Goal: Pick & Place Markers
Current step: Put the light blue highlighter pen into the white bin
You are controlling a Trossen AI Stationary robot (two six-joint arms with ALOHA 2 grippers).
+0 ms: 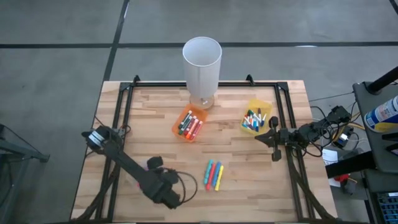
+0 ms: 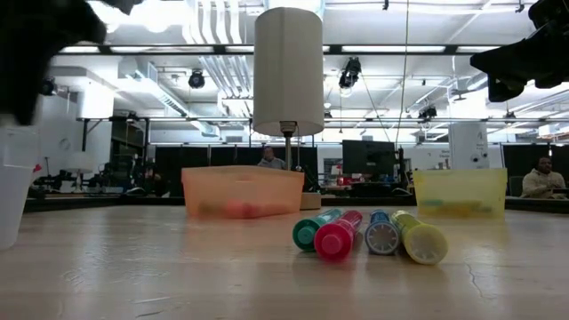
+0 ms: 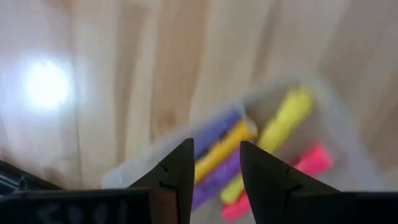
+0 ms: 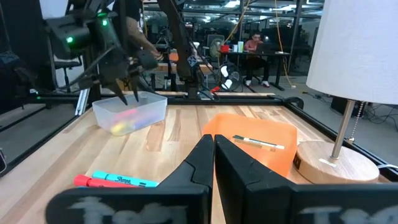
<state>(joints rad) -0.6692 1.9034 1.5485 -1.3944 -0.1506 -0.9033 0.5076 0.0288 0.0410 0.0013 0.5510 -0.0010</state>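
- left gripper is hanging over the clear bin at the table's front left, fingers parted with a narrow gap and holding nothing; seen between them are markers lying in the bin below.
- clear bin is holding yellow, purple and pink markers, lying side by side.
- right gripper is waiting at the table's right edge, near the yellow bin, fingers pressed together and gripping nothing.
- four loose markers are lying side by side on the bare wood near the table's front centre, between the two arms; in the low view their caps are showing green, pink, blue and yellow.
- orange bin is sitting near the middle, just in front of the white lamp, with several markers in it.
- yellow bin is holding more markers, mixed colours.
- lamp is standing on a wooden base at the table's back centre.
- people are sitting at desks in the room beyond the table.
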